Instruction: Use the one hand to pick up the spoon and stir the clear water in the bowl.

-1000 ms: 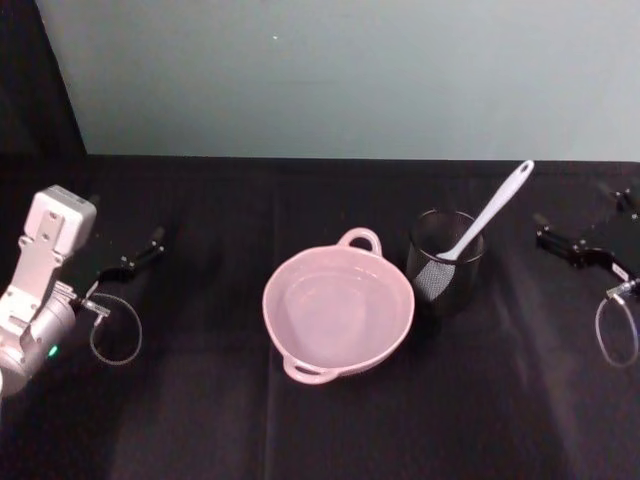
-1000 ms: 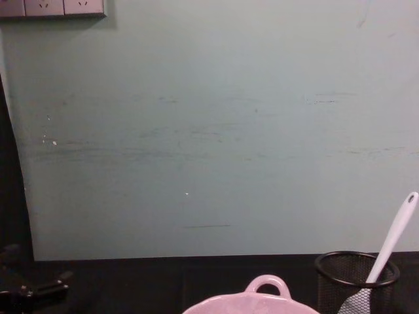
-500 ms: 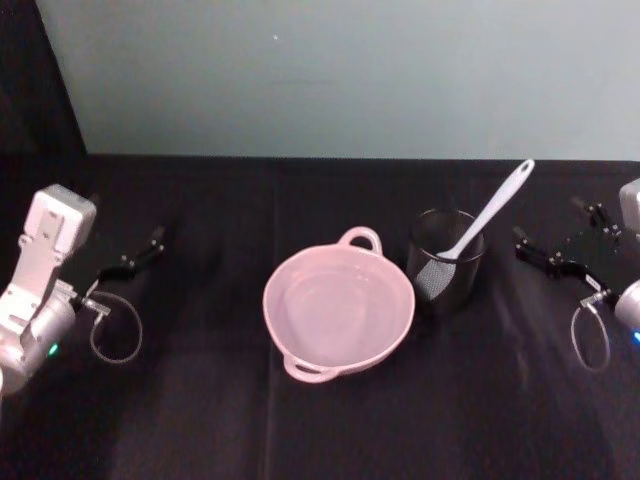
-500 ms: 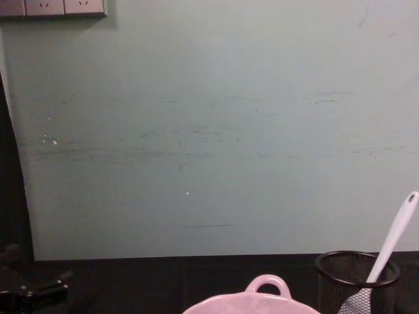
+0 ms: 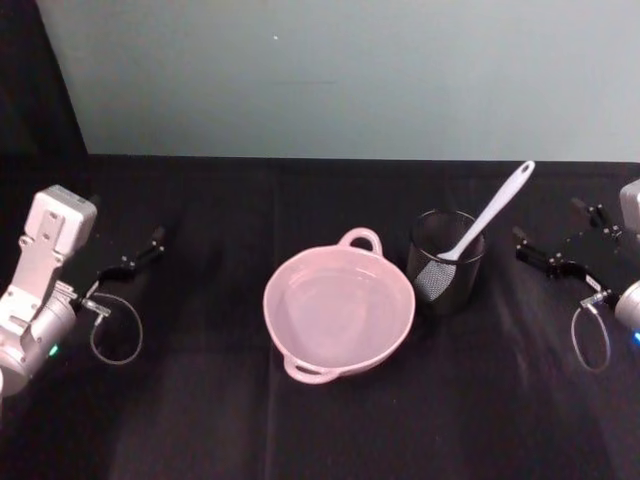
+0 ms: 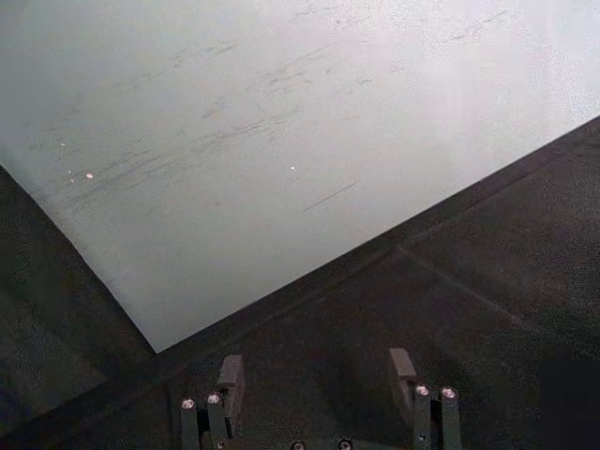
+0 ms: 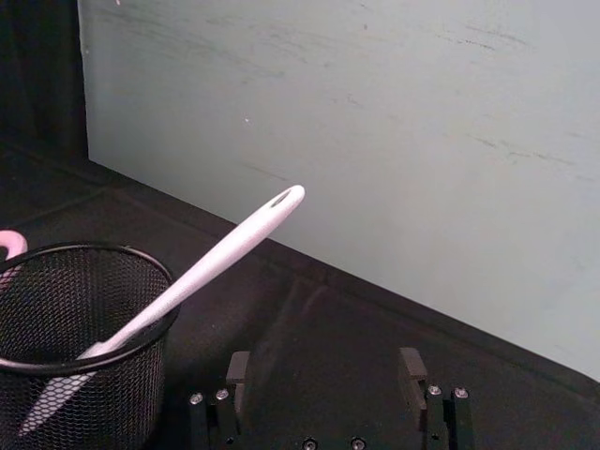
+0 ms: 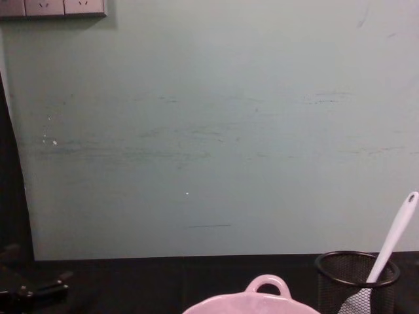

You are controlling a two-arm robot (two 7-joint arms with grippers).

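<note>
The right gripper hovers near the right edge of the black-clothed table, its two fingers spread apart and holding nothing. From its wrist camera the fingers point toward the black wire-mesh cup, which stands just ahead and to one side, well clear of the fingertips.

The spoon stands in that cup, leaning so that its handle, with the hole at its end, sticks up and out over the rim toward the table's far right corner; its flat pale head rests down inside the mesh. In the chest view the spoon rises slanted out of the cup.

Just beside the cup, toward the middle of the table, sits the pink bowl, one loop handle toward the back wall and another toward the front edge.

The left gripper sits parked near the left edge, its fingers likewise parted and empty, well apart from the bowl.
</note>
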